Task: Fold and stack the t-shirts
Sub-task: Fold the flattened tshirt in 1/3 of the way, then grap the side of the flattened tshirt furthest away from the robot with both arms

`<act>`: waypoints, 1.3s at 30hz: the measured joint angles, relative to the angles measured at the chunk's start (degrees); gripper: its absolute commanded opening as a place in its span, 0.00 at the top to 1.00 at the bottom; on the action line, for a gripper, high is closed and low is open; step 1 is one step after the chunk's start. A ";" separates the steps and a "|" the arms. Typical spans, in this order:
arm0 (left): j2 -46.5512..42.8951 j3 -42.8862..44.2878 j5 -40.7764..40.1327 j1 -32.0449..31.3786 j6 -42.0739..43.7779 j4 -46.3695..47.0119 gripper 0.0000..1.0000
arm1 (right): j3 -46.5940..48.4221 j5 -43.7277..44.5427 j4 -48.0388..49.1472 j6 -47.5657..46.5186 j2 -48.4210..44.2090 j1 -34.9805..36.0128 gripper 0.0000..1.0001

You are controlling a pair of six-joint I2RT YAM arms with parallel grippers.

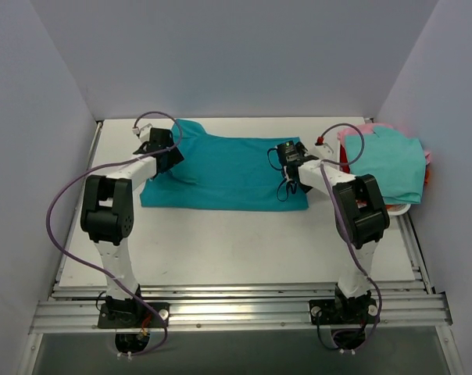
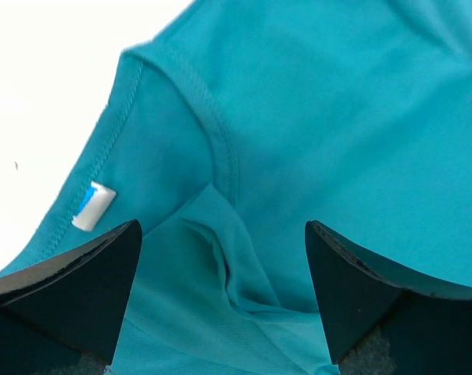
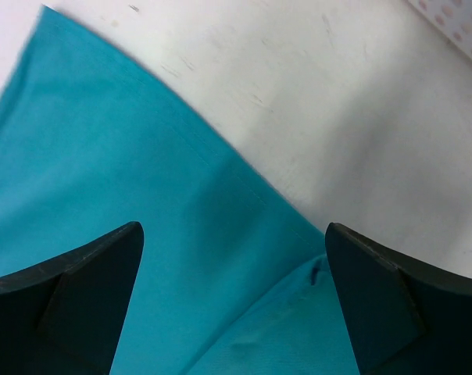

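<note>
- The white surface [image 1: 236,242] sits in a booth of plain pale grey walls [image 1: 244,55]. A metal rail [image 1: 236,311] runs along its near edge, where both arm bases are bolted.
- The teal-blue t-shirt [image 1: 228,172] lies spread flat across the far half of the surface, between the two arms.
- The left fingers [image 2: 72,297] are spread wide and released, over a sleeve seam at the shirt's left end, near a small white label [image 2: 93,205].
- The right fingers [image 3: 72,305] are likewise parted and grasp nothing. They are above a hemmed edge at the shirt's right end, with bare surface just beyond it.
- At the far right, an aqua-green t-shirt [image 1: 388,164] tops a pile, with pink cloth [image 1: 357,130] and red cloth [image 1: 344,162] peeking out beside it.
- The white basket [image 1: 400,209] under that pile is almost wholly covered, and only a sliver of rim shows.
- How many shirts are in the pile cannot be told.
- From above, the wrists hide the fingertips, and neither wrist view settles whether the tips touch the cloth.
</note>
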 measured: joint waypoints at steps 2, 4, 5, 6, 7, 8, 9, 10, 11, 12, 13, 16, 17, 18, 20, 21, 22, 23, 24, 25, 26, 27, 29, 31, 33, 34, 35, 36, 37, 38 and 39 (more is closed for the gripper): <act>-0.24 1.90 0.31 0.57 0.04 -0.85 0.06 | 1.42 0.22 -0.02 -1.03 -0.59 0.00 0.02; -0.61 4.15 0.79 1.38 0.13 -1.55 0.06 | 2.23 0.26 -0.02 -2.27 -1.79 0.00 0.03; -0.74 5.60 1.11 1.81 0.22 -1.95 0.06 | 2.71 0.28 -0.02 -3.02 -2.40 -0.02 0.02; -0.72 7.58 1.55 2.36 0.33 -2.73 0.06 | 3.41 0.33 0.00 -3.82 -2.93 -0.02 0.02; -0.63 9.70 2.01 3.04 0.39 -3.02 0.06 | 4.31 0.33 0.26 -4.81 -3.32 -0.02 0.03; -0.20 12.72 2.67 3.85 0.48 -3.61 0.06 | 5.27 0.28 0.63 -5.84 -3.65 -0.07 0.03; 0.39 15.30 3.28 4.48 0.52 -3.74 0.06 | 6.49 0.26 0.98 -6.82 -3.76 -0.13 0.03; 1.49 18.64 4.02 5.35 0.55 -3.34 0.06 | 7.89 0.13 1.44 -7.69 -3.80 -0.24 0.03; 2.95 21.81 4.94 6.21 0.59 -2.86 0.06 | 9.25 -0.07 1.92 -8.66 -3.78 -0.33 0.03; 4.57 25.05 5.95 7.08 0.59 -2.67 0.06 | 10.64 -0.22 2.21 -9.60 -3.74 -0.46 0.03; 6.99 28.92 7.54 8.13 0.63 -2.34 0.06 | 12.17 -0.39 2.75 -10.54 -3.72 -0.70 0.03; 13.66 35.60 11.52 10.34 0.72 -0.90 0.06 | 13.92 -1.05 4.94 -12.50 -3.72 -1.42 0.03; 16.24 37.64 12.92 11.08 0.79 -0.55 0.06 | 13.90 -1.60 5.62 -12.98 -3.72 -1.70 0.03; 18.91 39.47 14.21 11.69 0.92 -0.09 0.06 | 13.75 -2.10 6.27 -13.42 -3.61 -1.99 0.03; 25.07 44.00 17.25 12.92 1.11 -0.20 0.06 | 13.00 -3.34 7.69 -14.23 -3.41 -2.67 0.03; 28.61 46.47 18.99 13.51 1.11 -0.15 0.06 | 12.39 -4.02 8.48 -14.62 -3.39 -3.04 0.03; 30.64 47.69 20.15 13.84 1.05 -0.28 0.06 | 11.87 -4.44 9.18 -14.80 -3.39 -3.26 0.03; 33.40 49.51 21.77 14.27 0.87 -0.70 0.06 | 11.30 -5.07 9.86 -15.06 -3.39 -3.54 0.03; 35.74 51.04 23.08 14.62 0.70 -0.55 0.06 | 10.75 -5.64 10.51 -15.32 -3.39 -3.85 0.03; 37.42 52.74 24.79 15.02 0.48 1.70 0.06 | 10.14 -6.36 11.45 -15.63 -3.23 -4.15 0.03; 38.40 54.73 25.51 15.21 0.26 1.70 0.06 | 9.92 -6.73 12.17 -15.85 -2.95 -4.35 0.03; 39.15 56.26 26.38 15.41 0.15 1.57 0.06 | 9.73 -7.10 13.07 -16.00 -2.60 -4.50 0.03; 40.98 59.71 27.58 15.47 -0.13 1.49 0.06 | 9.60 -7.85 14.51 -16.17 -1.62 -4.79 0.03; 43.19 63.12 28.59 15.43 -1.07 1.51 0.06 | 9.57 -8.63 15.72 -16.33 -0.46 -4.94 0.03; 45.16 65.68 29.40 15.23 -2.12 1.68 0.06 | 9.57 -9.51 17.16 -16.33 0.92 -5.22 0.03; 46.14 66.62 29.75 15.10 -2.75 1.79 0.06 | 9.60 -10.19 17.84 -16.31 1.73 -5.33 0.03; 47.08 67.52 30.12 14.97 -3.39 2.03 0.06 | 9.60 -10.54 18.23 -16.31 2.67 -5.53 0.04; 48.11 68.83 30.51 14.84 -4.15 2.84 0.06 | 9.60 -11.08 18.53 -16.26 3.58 -5.57 0.03; 48.92 69.94 30.67 14.69 -4.72 3.17 0.06 | 9.60 -11.52 18.82 -16.24 4.48 -5.64 0.04; 49.59 70.66 31.01 14.53 -5.35 3.63 0.06 | 9.60 -12.00 19.19 -16.17 5.40 -5.75 0.04; 50.10 71.17 31.26 14.34 -5.92 4.20 0.06 | 9.60 -12.52 19.52 -16.13 6.21 -5.90 0.04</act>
